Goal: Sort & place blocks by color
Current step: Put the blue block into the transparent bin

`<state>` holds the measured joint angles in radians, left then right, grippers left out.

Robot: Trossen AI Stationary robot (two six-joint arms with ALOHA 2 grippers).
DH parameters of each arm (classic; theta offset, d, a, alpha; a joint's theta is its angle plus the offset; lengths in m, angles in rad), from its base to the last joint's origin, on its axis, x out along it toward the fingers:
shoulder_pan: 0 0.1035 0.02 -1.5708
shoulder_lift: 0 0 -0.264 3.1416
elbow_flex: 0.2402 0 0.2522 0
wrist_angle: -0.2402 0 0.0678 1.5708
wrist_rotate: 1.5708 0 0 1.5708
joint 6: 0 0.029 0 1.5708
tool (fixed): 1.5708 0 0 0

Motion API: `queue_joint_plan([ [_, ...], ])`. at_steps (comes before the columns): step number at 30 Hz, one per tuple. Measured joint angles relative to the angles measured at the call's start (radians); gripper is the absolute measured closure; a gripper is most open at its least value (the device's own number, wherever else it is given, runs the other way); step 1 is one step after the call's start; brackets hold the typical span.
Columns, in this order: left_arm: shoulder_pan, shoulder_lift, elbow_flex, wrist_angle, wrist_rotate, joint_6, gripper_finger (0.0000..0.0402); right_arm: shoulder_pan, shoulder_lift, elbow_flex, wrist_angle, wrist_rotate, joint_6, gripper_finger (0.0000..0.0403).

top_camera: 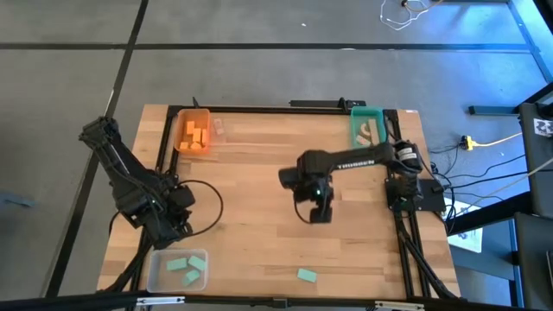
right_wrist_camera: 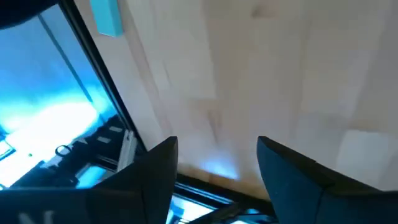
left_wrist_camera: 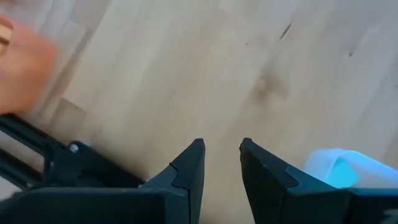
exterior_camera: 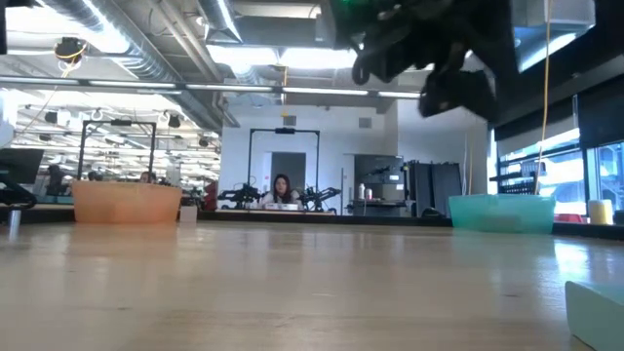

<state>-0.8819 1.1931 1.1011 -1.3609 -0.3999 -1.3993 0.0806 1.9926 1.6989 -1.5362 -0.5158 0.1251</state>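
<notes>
Nearest the low camera, one mint-teal block (exterior_camera: 597,310) lies alone on the counter (top_camera: 259,186) near its front edge, right of centre. Right claw (top_camera: 318,212) hangs above the counter's middle, fingers spread wide and empty. Left claw (top_camera: 180,226) sits near the front-left corner beside the clear bin (top_camera: 154,269), fingers slightly parted, grasping nothing. Teal blocks (top_camera: 188,267) lie in the clear bin; orange blocks (top_camera: 194,135) fill the orange bin (top_camera: 181,130) at the back-left corner; pale wood blocks (top_camera: 367,132) rest in the teal bin (top_camera: 355,130) at the back-right corner.
</notes>
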Motion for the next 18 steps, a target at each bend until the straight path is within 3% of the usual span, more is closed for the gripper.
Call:
queue_joint_plan([
  [8, 0.003, 0.0, 0.0, 0.0, -0.008, 0.159, 0.0308, 0.161, 0.0, 0.0, 0.049, -0.006, 0.202, 0.0185],
  [16, 0.003, 0.001, 0.0, 0.0, -0.008, 0.181, 0.0308, 0.363, 0.0, -0.032, 0.33, 0.005, 0.256, 0.0185],
  [18, 0.003, 0.001, 0.0, 0.0, -0.005, 0.184, 0.0308, 0.407, 0.001, -0.039, 0.405, 0.05, 0.281, 0.0185],
])
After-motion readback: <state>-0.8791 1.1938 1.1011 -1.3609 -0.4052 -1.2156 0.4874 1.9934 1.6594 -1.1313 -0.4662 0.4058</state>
